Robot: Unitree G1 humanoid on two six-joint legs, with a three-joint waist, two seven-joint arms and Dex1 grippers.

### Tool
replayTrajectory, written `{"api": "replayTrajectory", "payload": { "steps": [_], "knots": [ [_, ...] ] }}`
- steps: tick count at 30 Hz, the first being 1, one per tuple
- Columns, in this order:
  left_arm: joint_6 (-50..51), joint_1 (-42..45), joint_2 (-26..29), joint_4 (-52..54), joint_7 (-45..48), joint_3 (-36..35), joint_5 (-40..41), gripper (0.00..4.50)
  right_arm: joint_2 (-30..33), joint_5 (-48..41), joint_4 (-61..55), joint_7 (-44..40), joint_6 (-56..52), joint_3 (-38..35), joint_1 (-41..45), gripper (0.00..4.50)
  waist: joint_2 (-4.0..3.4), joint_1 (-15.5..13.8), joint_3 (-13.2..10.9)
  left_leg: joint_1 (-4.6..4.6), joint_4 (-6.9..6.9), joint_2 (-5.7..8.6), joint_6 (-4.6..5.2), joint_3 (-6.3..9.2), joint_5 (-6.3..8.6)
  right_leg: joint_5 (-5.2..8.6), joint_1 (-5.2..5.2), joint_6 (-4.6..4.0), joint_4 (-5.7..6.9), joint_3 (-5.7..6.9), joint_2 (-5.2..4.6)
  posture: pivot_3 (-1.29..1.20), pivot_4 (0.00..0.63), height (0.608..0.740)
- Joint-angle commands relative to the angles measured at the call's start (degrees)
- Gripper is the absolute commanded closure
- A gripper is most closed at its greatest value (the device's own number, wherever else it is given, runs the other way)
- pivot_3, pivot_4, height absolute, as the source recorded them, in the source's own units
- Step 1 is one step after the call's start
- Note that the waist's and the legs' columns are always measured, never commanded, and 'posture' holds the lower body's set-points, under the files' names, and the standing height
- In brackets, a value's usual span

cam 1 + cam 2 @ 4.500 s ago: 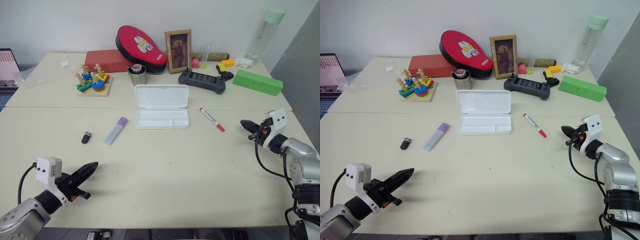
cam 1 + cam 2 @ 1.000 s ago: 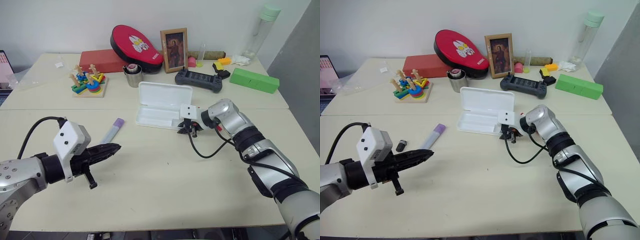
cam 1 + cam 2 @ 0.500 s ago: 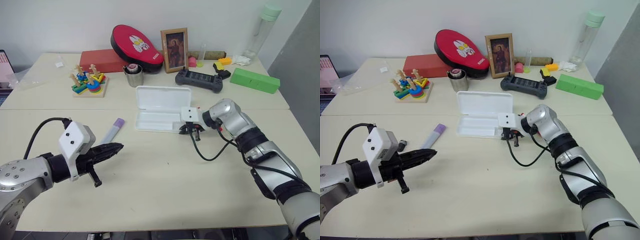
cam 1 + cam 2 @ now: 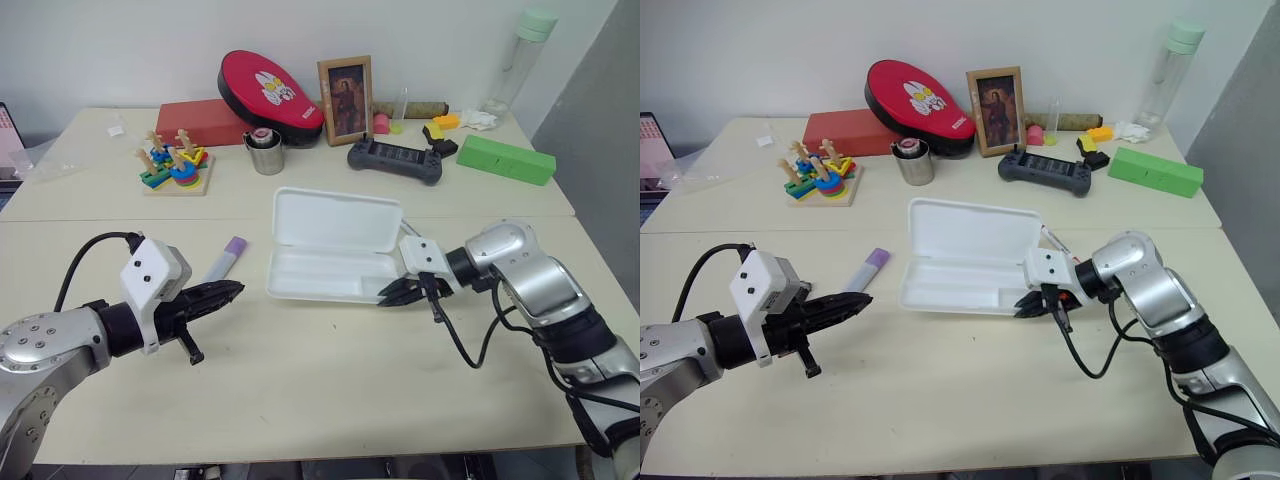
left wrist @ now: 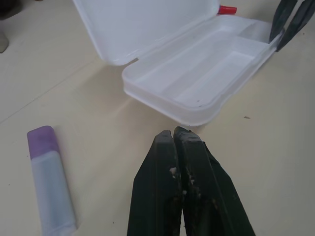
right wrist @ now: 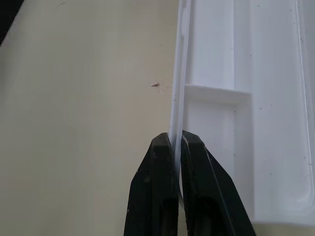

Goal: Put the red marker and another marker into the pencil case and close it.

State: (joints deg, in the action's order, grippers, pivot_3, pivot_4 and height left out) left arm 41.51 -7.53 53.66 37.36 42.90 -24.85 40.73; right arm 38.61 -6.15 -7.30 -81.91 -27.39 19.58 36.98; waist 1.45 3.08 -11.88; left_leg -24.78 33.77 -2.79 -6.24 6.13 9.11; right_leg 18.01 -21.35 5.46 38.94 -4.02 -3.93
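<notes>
Judging the pencil case (image 4: 330, 262), lying open mid-table with our right gripper (image 4: 396, 293) pinching its front rim near the right corner, we needed a steady, low drag, our left gripper (image 4: 226, 294) pressed together near the lavender marker (image 4: 225, 260).

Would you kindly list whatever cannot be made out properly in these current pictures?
- Red marker: left wrist view shows just its red end; the pencil case lid hides the rest.
- Lavender marker: its lower end is cut off by the left wrist view's edge.
- Framed picture: too small in the head views to tell its subject.
- Right gripper: its fingers' bases are cut off by the right wrist view's edge.
</notes>
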Motion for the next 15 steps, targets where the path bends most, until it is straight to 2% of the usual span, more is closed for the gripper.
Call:
{"api": "replayTrajectory", "payload": {
  "steps": [1,15],
  "knots": [
    [-1.45,0.69,-0.11,-0.26,0.69,-0.22,-0.79,4.40,1.81,-2.62,-6.46,1.16,-2.60,-1.50,-1.82,4.49,0.00,-0.02,0.00,0.00,0.00,0.00,0.00,0.00,0.00,0.00,-0.01,0.00,0.00,0.00,0.00,0.00,0.150,0.740],
    [-1.31,2.58,2.32,-2.84,3.85,-0.39,-2.61,4.40,2.87,-1.02,-9.43,5.14,-0.59,3.79,-5.30,4.49,0.01,0.00,0.00,0.00,0.00,0.00,0.00,-0.01,0.00,0.00,-0.02,0.00,-0.01,0.00,0.00,0.00,0.150,0.740]
  ]
}}
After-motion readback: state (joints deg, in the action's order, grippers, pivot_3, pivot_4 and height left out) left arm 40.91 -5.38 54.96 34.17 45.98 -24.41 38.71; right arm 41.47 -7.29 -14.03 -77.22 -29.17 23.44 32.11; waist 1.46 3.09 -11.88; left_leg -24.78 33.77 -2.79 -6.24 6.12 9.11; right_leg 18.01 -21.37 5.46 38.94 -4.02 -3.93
